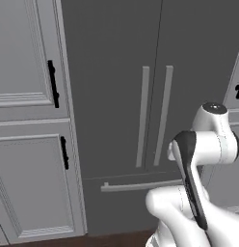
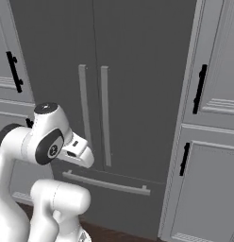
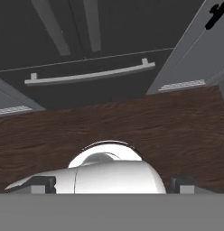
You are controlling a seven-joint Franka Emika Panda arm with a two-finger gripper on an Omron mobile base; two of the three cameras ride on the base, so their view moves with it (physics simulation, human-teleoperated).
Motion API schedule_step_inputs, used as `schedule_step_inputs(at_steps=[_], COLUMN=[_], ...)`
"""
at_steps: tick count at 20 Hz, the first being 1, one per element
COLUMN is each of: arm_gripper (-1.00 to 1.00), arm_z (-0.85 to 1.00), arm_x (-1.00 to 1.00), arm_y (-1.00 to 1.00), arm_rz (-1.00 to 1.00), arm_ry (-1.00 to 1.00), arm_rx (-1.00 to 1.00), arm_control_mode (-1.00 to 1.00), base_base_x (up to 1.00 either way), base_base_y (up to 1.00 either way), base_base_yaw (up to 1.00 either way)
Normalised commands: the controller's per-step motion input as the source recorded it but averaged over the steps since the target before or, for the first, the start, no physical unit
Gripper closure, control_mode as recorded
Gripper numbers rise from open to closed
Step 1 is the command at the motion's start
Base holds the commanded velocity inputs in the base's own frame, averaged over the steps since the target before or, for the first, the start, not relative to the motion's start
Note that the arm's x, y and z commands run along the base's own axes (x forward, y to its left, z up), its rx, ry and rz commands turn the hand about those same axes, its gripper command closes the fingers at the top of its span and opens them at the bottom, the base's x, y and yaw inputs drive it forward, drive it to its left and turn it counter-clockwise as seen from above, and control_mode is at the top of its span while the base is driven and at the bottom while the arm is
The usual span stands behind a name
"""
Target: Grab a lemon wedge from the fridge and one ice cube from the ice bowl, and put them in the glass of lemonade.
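Fridge: You face the tall dark grey fridge [image 1: 116, 96] head on, with both upper doors shut and their two long grey bar handles [image 1: 154, 116] side by side at the centre seam.
Bottom drawer: The drawer with its horizontal bar handle [image 3: 89, 74] is also closed, seen from the hand view just above the dark wood floor [image 3: 132, 122].
Surroundings: Light grey panelled cabinets with black handles [image 1: 32, 144] stand on both sides of the fridge.
Arm: Your arm is folded low in front of the base, well apart from the doors.
Gripper: The gripper [image 3: 114, 186] points down toward the floor, its fingertips [image 3: 41, 185] spread wide at the two bottom corners of the hand view, with nothing between them.
Lemon wedge: You cannot see it; judging by the task, it should sit behind the shut doors.
Progress: Nothing of the task looks done yet. The fridge is unopened, and no wedge or ice cube is in hand.
Left to do: Open a door, take the wedge, fetch one ice cube, and drop both into the glass.
Next move: I judge you should reach for one of the vertical handles.
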Motion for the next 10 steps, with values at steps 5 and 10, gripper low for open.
schedule_step_inputs(at_steps=[5, 10], arm_gripper=[-1.0, -1.0], arm_z=[0.0, 0.0], arm_x=[0.0, 0.0], arm_y=[0.0, 0.0], arm_rz=[0.0, 0.0], arm_ry=[0.0, 0.0], arm_rx=[0.0, 0.0], arm_control_mode=[1.0, 1.0], base_base_x=[-0.39, -0.05], base_base_y=[0.41, 0.26], base_base_yaw=[0.0, 0.0])
